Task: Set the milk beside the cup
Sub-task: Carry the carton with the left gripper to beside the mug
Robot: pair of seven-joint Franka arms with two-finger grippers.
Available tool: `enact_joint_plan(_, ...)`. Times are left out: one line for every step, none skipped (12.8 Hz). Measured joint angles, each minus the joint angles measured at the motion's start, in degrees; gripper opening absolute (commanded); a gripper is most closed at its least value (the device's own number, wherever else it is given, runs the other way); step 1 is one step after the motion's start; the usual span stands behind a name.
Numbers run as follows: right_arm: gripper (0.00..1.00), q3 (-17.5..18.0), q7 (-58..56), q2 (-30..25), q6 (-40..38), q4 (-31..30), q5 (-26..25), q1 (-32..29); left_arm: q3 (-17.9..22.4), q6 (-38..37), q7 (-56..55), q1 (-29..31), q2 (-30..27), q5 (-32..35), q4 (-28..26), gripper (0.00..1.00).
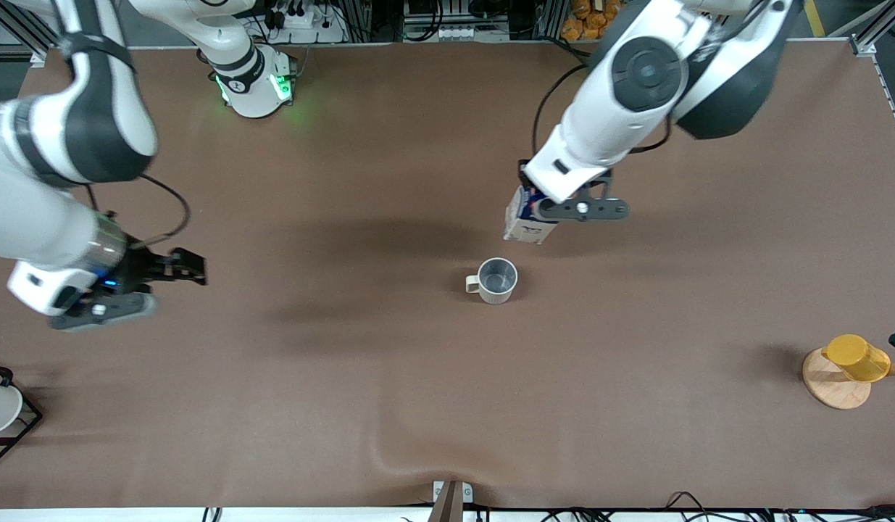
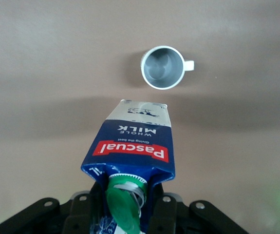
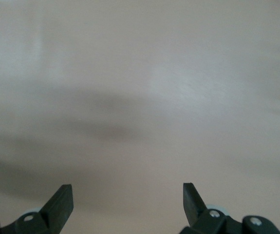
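Left wrist view: left pincer (image 2: 125,214) clamps milk (image 2: 130,146) above table.

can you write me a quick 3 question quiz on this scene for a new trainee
1. True or false: the left gripper is shut on the milk.
2. Which gripper is open over bare table? A) the left B) the right gripper C) neither
3. Fill in: the cup stands on the table, and the held milk carton is above the table beside the ____.

Key: 1 true; 2 B; 3 cup. In the left wrist view the milk is gripped near its green cap and has not been set down; the cup is upright and looks empty.
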Motion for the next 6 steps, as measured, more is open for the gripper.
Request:
enact_joint_plan(1.0,0.0,0.0,-1.2,-1.2,-0.2,-0.4,-1.7,0.0,0.5,-2.0,-0.9,1.2,0.0,0.0,0.35)
enact_joint_plan(1.0,0.0,0.0,-2.4,-2.5,-0.5,-0.7,-3.1,0.0,1.0,-4.6,-1.9,2.5,0.7,-0.1,0.35)
enact_joint_plan(1.0,0.0,0.0,-4.0,-4.1,-0.8,-0.9,-4.1,0.0,1.6,-7.6,-3.3,4.0,2.6,-0.1,0.35)
enact_joint_plan(1.0,0.0,0.0,-5.5,-5.8,-0.9,-1.0,-4.7,0.0,2.4,-10.0,-4.6,5.5,4.3,-0.1,0.35)
enact_joint_plan(1.0,0.0,0.2,-6.9,-7.4,-1.1,-1.1,-4.9,0.0,3.4,-12.1,-6.0,6.9,5.2,-0.1,0.35)
enact_joint_plan(1.0,0.0,0.9,-8.2,-8.5,-1.3,-1.1,-4.9,0.0,4.2,-14.1,-7.2,8.2,6.0,-0.2,0.35)
